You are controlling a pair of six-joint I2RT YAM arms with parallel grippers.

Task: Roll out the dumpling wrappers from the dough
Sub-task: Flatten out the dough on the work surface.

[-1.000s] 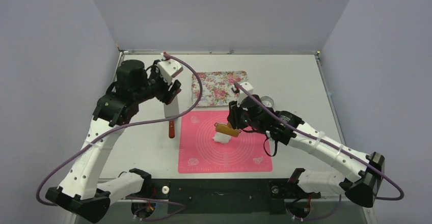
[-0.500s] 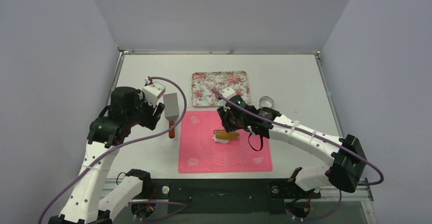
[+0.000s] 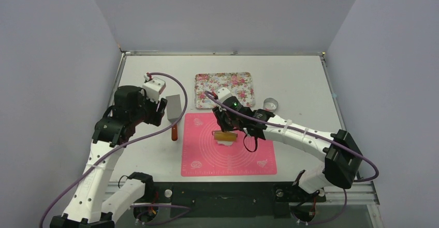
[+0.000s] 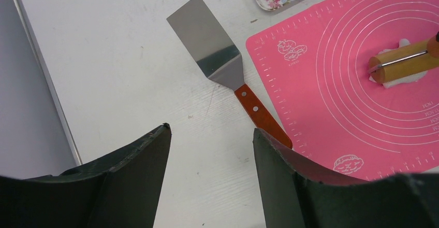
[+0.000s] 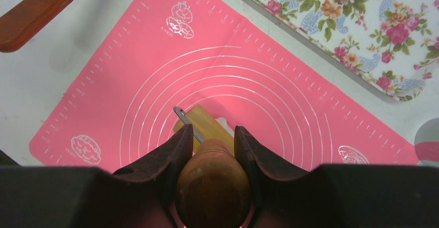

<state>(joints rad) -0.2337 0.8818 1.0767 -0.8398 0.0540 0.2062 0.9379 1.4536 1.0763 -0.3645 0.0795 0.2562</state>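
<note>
Peeking white dough [image 3: 226,142], soft lump, under roller [image 4: 401,62]

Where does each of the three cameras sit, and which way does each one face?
Top external: fixed above and behind, looking down at the table; the left arm and right arm show.
Left wrist: on the left arm, looking down past the open left gripper at the spatula.
Right wrist: looking down past the right gripper, shut on the wooden roller, at the dough.
Shared: all three see the pink mat.
</note>
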